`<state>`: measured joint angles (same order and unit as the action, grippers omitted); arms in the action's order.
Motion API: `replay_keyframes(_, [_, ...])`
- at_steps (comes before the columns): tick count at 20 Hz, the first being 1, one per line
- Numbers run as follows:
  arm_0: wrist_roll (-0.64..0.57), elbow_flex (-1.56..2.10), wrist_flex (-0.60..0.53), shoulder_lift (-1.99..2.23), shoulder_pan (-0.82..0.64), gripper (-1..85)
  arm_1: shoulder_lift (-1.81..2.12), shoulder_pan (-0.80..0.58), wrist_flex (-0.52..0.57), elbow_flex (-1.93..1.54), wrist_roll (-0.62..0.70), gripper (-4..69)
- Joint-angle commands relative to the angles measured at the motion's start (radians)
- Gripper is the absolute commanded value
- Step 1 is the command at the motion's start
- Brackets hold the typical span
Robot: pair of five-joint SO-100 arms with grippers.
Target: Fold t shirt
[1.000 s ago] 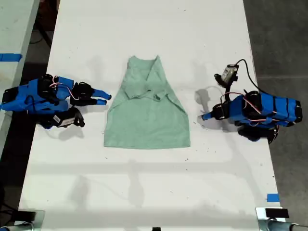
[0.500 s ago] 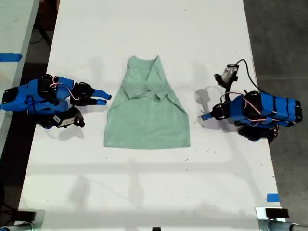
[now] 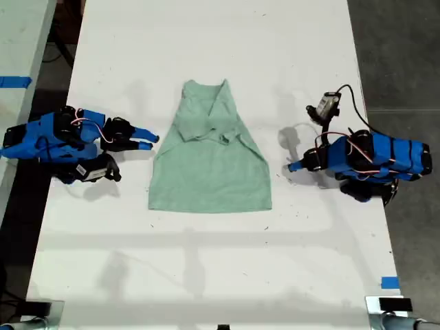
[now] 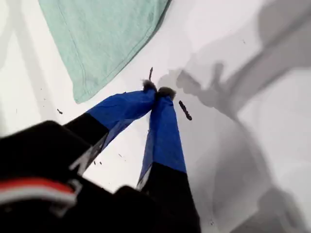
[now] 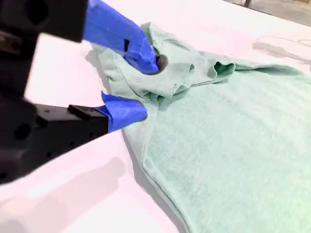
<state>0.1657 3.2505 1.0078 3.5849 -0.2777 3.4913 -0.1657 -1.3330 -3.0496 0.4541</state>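
Observation:
The t shirt lies flat on the white table, mint green, with its sleeves folded in over the upper part. My second gripper is at the exterior view's left, just off the shirt's side edge. In the second wrist view my second gripper is open, and the bunched sleeve fold of the t shirt lies just beyond its blue fingertips. My first gripper is at the exterior view's right, a short gap from the shirt. My first gripper is shut on nothing over bare table, with a corner of the t shirt nearby.
A cable with a small grey module is mounted on the arm at the exterior view's right. Blue tape marks the table's edge at the exterior view's lower right. A second table with blue tape stands at the left.

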Motion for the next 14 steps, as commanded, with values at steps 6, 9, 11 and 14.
replay_keyframes(6, [-0.008,0.041,0.002,0.009,-0.006,11.6,0.009,0.009,0.006,-0.06,-0.008,0.9])
replay_keyframes(9, [-0.008,0.041,0.002,0.009,-0.006,11.6,0.009,0.006,0.006,-0.06,-0.005,0.9])
replay_keyframes(11, [-0.008,0.041,0.002,0.009,-0.006,11.6,0.009,0.006,0.006,-0.06,-0.005,0.9])
replay_keyframes(14, [-0.008,0.041,0.002,0.009,-0.006,11.6,0.009,0.008,0.006,-0.06,-0.003,0.9])
